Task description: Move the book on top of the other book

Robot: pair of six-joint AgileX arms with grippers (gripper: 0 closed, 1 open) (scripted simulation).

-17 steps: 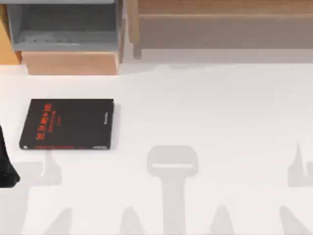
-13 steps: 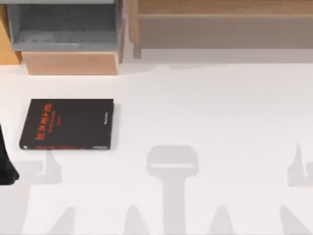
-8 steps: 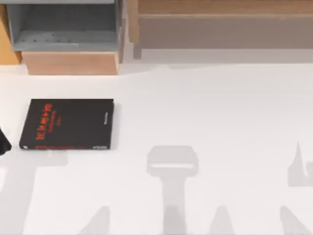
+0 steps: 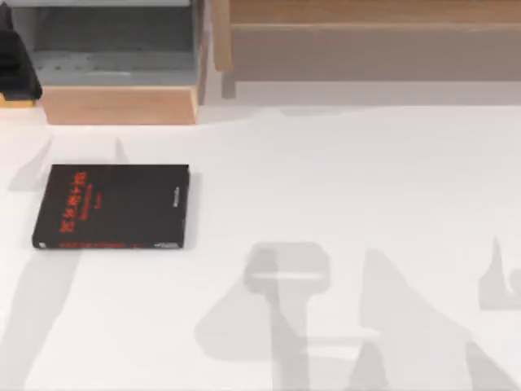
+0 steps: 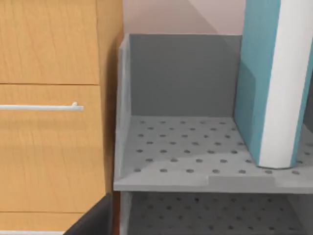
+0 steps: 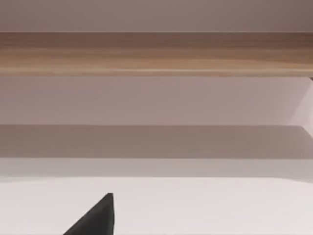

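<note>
Top view: the black book (image 4: 111, 207) lies flat on the white table (image 4: 350, 179), toward the left side, long axis running left-right, red lettering along its left end. Behind it, at the table's back left, sits a grey shelf unit (image 4: 114, 49) in a wooden frame. The left arm (image 4: 15, 61) is a dark shape at the far upper-left corner, over the left end of that shelf, well behind the black book. Whether the left hand is open or closed I cannot tell. A long wooden shelf (image 4: 366, 41) runs along the back right.

Left wrist view: the camera looks straight into the grey perforated shelf (image 5: 195, 152). The teal book (image 5: 271, 83) stands upright on it, white page edge facing out, off to one side of the view and close by. So it stands on end while the black book lies flat; my guess is it needs a grip across its thickness, then a tilt to flat. A wooden drawer front (image 5: 49, 122) with a handle flanks the shelf. A dark sliver at the frame edge may be a finger; no saying.

Right wrist view: the wooden shelf (image 6: 156, 54) and bare table (image 6: 195, 205); a dark tip shows at the edge, hand state unclear. The left arm is clearly the nearer one to both books.
</note>
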